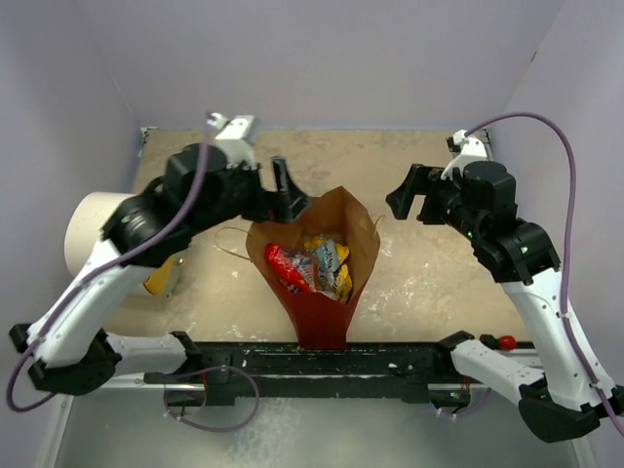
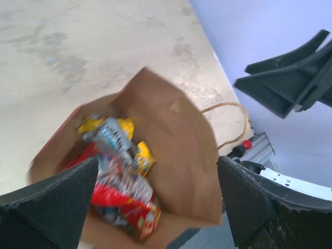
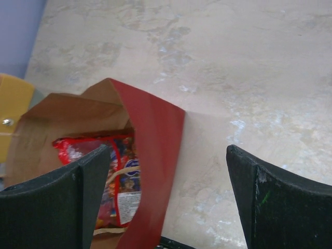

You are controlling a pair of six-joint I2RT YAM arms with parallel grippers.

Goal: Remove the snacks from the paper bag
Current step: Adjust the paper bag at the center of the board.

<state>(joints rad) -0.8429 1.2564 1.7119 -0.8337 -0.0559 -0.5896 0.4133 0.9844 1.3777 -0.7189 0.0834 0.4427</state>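
Note:
The paper bag stands open at the table's near middle, red outside, brown inside. It holds the snacks: red glossy bags, yellow packs and a silver packet. My left gripper is open, hovering above the bag's far left rim. In the left wrist view the bag shows between its fingers, with a red snack bag and yellow pack inside. My right gripper is open, above the table right of the bag. The right wrist view shows the bag's red side and a red snack bag.
A white cylinder lies at the left edge with a yellow object beside it. A tan string handle hangs left of the bag. A black rail runs along the near edge. Purple walls enclose the table.

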